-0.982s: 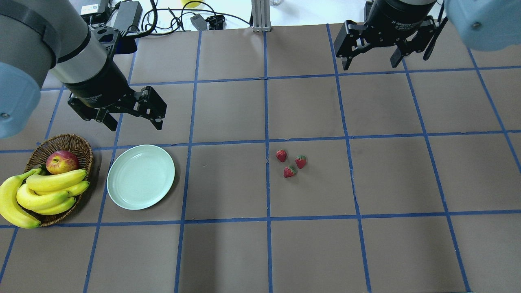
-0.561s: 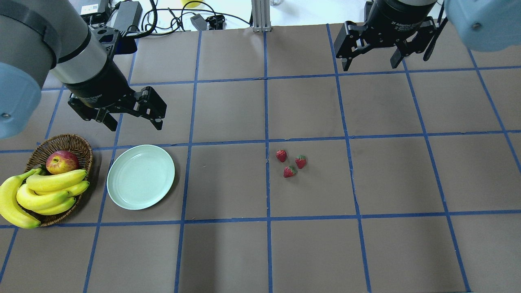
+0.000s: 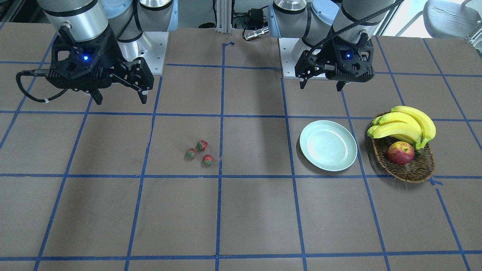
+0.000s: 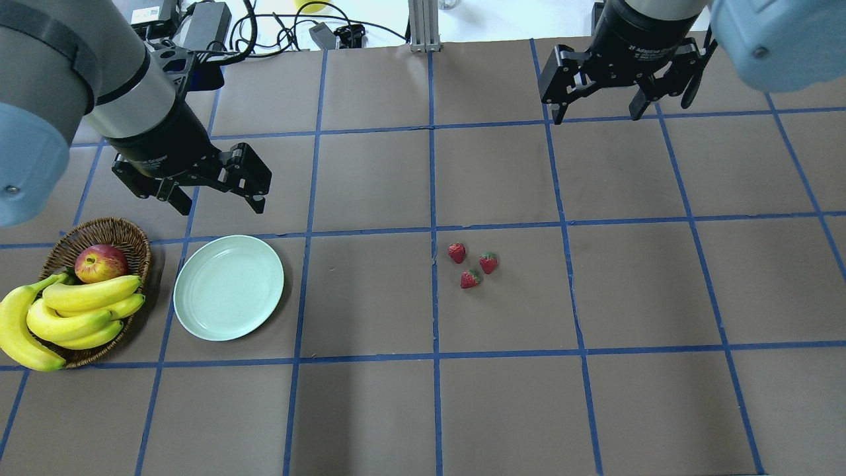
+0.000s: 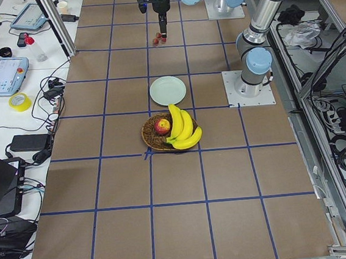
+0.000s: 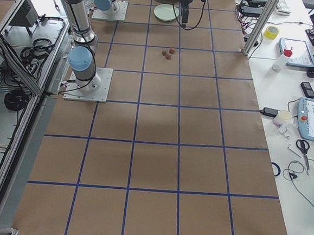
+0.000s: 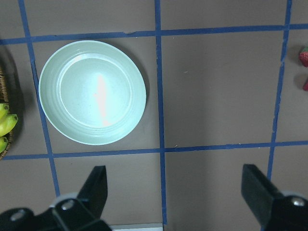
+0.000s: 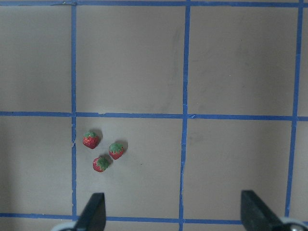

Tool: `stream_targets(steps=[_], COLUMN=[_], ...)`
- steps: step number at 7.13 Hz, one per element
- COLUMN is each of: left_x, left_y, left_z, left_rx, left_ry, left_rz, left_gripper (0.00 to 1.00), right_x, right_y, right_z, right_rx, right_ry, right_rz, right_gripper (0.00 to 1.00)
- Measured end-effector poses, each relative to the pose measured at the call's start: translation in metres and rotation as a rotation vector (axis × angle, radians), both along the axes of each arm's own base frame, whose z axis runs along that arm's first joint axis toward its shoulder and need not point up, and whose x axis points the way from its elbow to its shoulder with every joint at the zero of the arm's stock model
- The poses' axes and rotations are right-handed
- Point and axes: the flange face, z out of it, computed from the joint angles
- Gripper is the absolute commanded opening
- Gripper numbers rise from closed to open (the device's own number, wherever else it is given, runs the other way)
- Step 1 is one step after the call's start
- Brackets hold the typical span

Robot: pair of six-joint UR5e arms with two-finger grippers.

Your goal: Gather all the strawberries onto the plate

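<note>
Scene: A brown table (image 4: 595, 396) is marked into squares with blue tape, and two robot arms hang above it.
Strawberries: Three small red strawberries (image 4: 470, 279) with green caps lie in a tight cluster near the table's middle. They are close together but appear not to touch.
Plate: A pale mint-green plate (image 4: 229, 287) sits empty, well apart from the berries. It is just beside a wicker basket (image 4: 132, 231) holding bananas (image 4: 86, 294) and an apple (image 4: 100, 262).
Left gripper: The left gripper (image 4: 219, 205) hovers near the plate's far edge, jaws spread wide and empty.
Right gripper: The right gripper (image 4: 598, 116) hovers over the table's far side, well apart from the berries, jaws also spread wide and empty.
Progress: No berry is on the plate, so the task looks to be at its start.
Handling: Each berry looks tiny and light, and is likely to roll or skid if nudged. Whether they are soft cannot be told, so a gentle squeeze seems wise.
Grip point: The best hold is probably from above, across the plump red body rather than the leafy cap, taking an outer berry first.
</note>
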Motion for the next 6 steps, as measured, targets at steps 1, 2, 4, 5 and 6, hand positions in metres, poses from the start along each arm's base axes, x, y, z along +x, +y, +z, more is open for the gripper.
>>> stream_targets(steps=[1,2,4,5,6], left_x=[0.0,0.0,0.0,0.0,0.0], left_y=[0.0,-0.001,-0.001,-0.001,-0.001], left_z=[-0.001,-0.001,-0.001,-0.002,-0.002], left_rx=[0.002,0.001,0.002,0.002,0.003], left_ry=[0.001,0.001,0.001,0.001,0.001], left_rz=[0.002,0.004,0.006,0.006,0.005], left_gripper=[1.0,1.0,1.0,1.0,1.0], right_x=[0.001,0.003,0.041,0.068,0.091], right_y=[0.002,0.002,-0.018,-0.029,-0.036], right_z=[-0.017,-0.038,-0.098,-0.127,-0.15], right_rx=[0.029,0.057,0.064,0.051,0.041], right_ry=[0.001,0.001,0.004,0.003,-0.005], right_rz=[-0.008,-0.015,-0.005,-0.005,-0.021], right_gripper=[1.0,1.0,1.0,1.0,1.0])
